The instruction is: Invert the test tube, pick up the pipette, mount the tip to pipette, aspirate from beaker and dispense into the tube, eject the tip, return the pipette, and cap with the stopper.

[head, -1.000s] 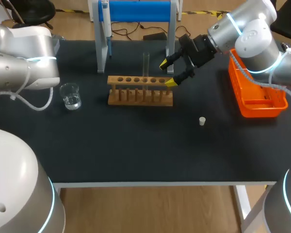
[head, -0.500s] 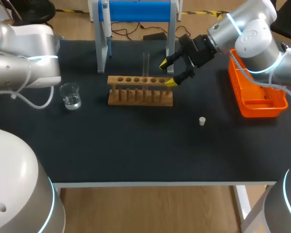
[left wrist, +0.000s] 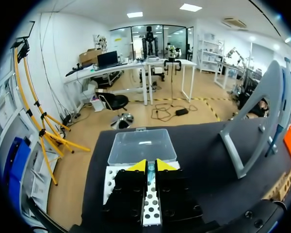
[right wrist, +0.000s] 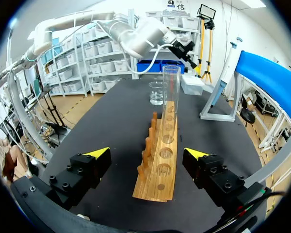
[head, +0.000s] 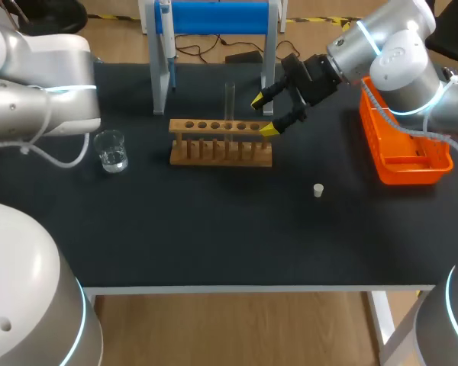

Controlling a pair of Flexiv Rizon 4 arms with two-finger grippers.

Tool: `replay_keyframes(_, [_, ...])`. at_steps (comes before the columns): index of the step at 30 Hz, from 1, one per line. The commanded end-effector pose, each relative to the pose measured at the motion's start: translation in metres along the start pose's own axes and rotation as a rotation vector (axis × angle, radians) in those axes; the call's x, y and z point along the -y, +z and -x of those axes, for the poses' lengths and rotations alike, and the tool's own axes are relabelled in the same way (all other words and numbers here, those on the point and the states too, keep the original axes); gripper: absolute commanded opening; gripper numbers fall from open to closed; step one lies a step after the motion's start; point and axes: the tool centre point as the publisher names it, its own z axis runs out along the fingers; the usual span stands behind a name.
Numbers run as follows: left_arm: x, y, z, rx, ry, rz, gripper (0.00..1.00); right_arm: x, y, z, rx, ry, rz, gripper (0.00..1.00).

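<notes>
Wooden rack [head: 221, 142] sits mid-worktop [head: 214, 229], long side across the head view. One test tube [head: 230, 103] stands upright in a middle hole, mouth up and clear, with no liquid visible inside; the other holes are bare. Right claw [head: 263, 114] hangs at the rack's right end with its fingers spread wide. It grips nothing, and in the right wrist view the rack end lies between the two yellow tips without touching them. Beaker [head: 111, 150] is left of the rack, apart from it, with a shallow layer of clear liquid at the bottom. Pipette [head: 166, 30] hangs on the blue-topped stand [head: 214, 19] behind the rack. Small white stopper [head: 318, 190] lies alone on the worktop, in front of the rack and to its right. Orange basket [head: 404, 145] is at the far right; contents not clear. Left claw [left wrist: 151, 166] hangs above the tip box [left wrist: 150, 208] with its fingers drawn nearly together, only a thin slit between them and a thin clear item held in it. The box's white perforated tray is under the claw, and its clear lid [left wrist: 142, 145] lies open just ahead.
</notes>
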Motion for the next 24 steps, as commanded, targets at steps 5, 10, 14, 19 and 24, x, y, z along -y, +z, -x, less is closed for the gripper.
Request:
replay_keyframes(5, [0.006, -0.021, -0.001, 0.014, 0.010, -0.051, 0.00, 0.000, -0.001, 0.000, -0.001, 0.000, -0.002, 1.00])
replay_keyframes(10, [0.017, -0.034, -0.004, 0.016, 0.033, -0.080, 0.00, 0.000, -0.001, 0.000, -0.001, 0.000, -0.002, 1.00])
replay_keyframes(14, [0.030, -0.048, -0.010, -0.013, 0.097, -0.112, 0.00, 0.000, -0.001, 0.000, -0.001, 0.000, -0.002, 1.00])
replay_keyframes(19, [0.041, -0.059, -0.027, -0.110, 0.217, -0.134, 0.00, 0.000, -0.001, 0.000, -0.001, 0.000, -0.002, 1.00])
replay_keyframes(24, [0.041, -0.059, -0.027, -0.110, 0.217, -0.134, 0.00, 0.000, -0.001, 0.000, -0.001, 0.000, -0.002, 1.00])
